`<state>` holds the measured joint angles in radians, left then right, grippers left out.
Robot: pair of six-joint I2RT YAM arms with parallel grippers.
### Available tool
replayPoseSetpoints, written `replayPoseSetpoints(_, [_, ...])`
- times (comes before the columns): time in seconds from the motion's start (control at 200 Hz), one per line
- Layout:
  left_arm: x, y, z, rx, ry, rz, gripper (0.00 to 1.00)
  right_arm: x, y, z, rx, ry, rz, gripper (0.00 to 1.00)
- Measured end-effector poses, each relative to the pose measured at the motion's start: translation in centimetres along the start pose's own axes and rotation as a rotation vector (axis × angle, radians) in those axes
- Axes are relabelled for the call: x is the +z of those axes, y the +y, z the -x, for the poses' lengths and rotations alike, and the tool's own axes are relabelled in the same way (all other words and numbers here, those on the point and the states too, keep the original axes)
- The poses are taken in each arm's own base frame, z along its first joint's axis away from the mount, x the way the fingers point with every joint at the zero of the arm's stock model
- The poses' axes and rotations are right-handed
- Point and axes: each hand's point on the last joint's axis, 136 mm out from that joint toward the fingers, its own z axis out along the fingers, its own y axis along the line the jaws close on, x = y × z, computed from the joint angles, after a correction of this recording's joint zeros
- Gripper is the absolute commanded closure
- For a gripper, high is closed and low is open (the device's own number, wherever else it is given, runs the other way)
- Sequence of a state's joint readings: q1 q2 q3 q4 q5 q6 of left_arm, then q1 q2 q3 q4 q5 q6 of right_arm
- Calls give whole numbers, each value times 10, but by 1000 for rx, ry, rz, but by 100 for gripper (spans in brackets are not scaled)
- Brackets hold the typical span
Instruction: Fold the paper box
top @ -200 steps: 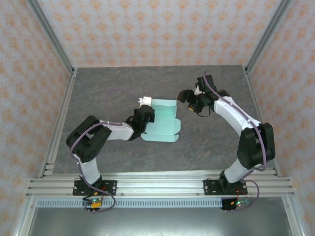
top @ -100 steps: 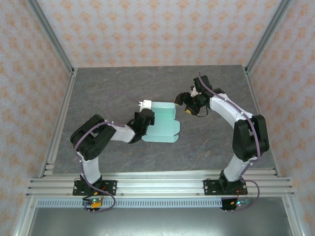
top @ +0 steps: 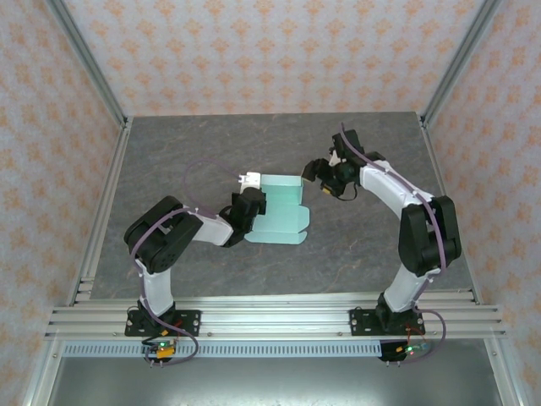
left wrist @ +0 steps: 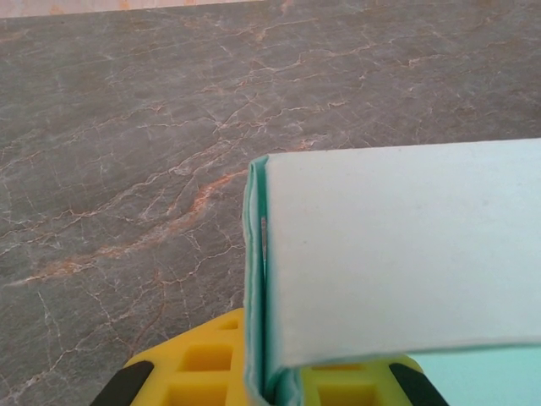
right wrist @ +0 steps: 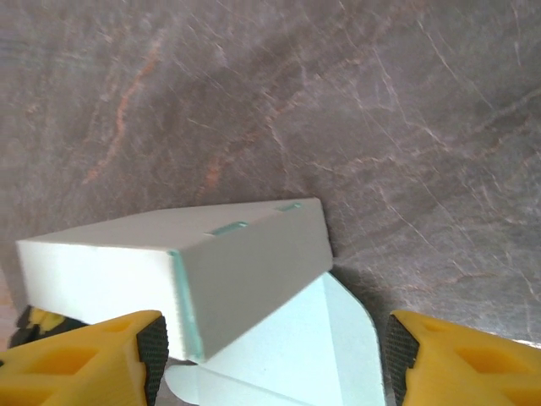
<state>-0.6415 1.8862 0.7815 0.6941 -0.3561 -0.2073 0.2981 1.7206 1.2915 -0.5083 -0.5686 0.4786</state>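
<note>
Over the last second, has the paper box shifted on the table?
No. The paper box lies where it did on the table, its near edge just as far from the front rail.

From high at the near edge, you look down over the whole table (top: 186, 152). Your two wrist cameras sit close, facing the paper box (left wrist: 397, 254) from opposite sides; all three views share it.

I can't read any lettering, label, number or sign from here; the box (top: 283, 211) faces are plain, the wallpaper (top: 270, 51) only patterned.
</note>
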Motion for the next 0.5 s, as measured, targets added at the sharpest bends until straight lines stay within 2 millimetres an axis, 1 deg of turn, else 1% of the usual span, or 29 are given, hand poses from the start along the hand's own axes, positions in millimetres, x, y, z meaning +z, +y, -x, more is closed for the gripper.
replayPoseSetpoints(0.14, [0,0,1,-3,-4,-1,100,2,6,3,2,-1,28,30])
replayPoseSetpoints(0.195, [0,0,1,-3,-4,-1,100,8,4,1,7,15,29,30])
replayPoseSetpoints(0.285, [0,0,0,-2,-3,-1,100,24,-7,-3,24,53,4,31])
replayPoseSetpoints(0.31, [0,0,0,-1,-2,0,100,28,-7,-5,28,67,10,31])
replayPoseSetpoints(0.385, [0,0,0,-1,0,1,100,27,-5,-1,21,54,22,31])
replayPoseSetpoints(0.501, [0,0,-1,-3,1,1,100,25,-4,-1,19,50,21,32])
